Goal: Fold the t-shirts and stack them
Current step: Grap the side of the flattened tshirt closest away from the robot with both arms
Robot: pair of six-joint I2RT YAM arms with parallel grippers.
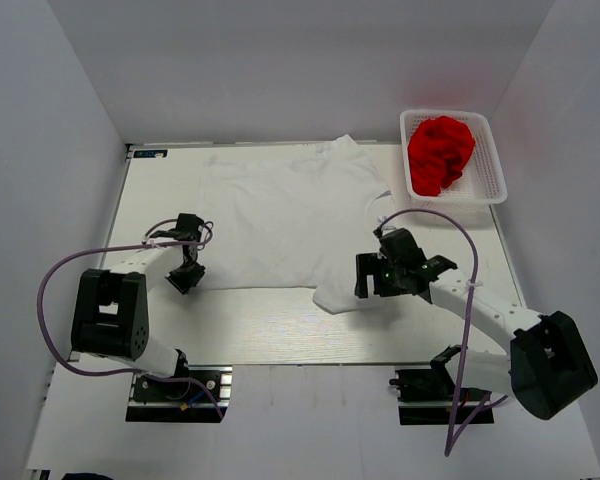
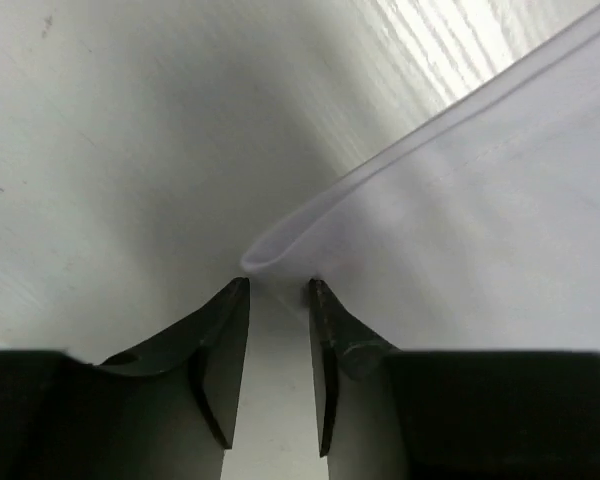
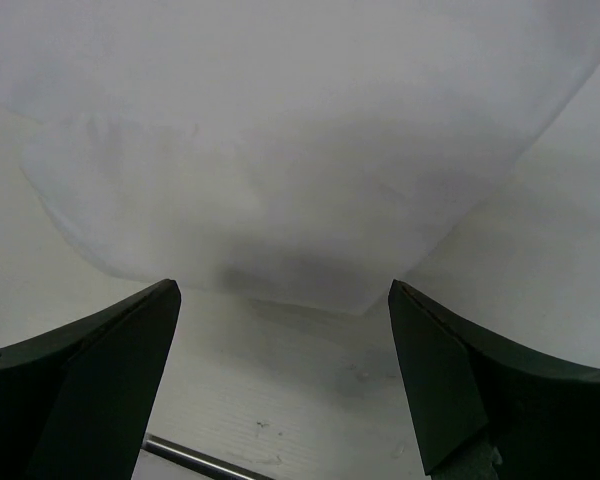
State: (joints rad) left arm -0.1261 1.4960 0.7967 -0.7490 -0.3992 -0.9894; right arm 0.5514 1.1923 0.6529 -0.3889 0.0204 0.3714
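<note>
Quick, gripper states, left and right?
Left gripper: nearly shut at the white shirt corner; grip cannot be told.
Right gripper: open, holding nothing, over the white shirt.

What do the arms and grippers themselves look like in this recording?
The left arm and right arm have black joint housings and white links. Each carries a looping purple cable. The left gripper and right gripper have dark, tapered fingers.

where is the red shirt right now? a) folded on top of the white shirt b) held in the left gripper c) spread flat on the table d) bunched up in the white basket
d: the red shirt sits crumpled inside the white basket at the far right corner.
</note>
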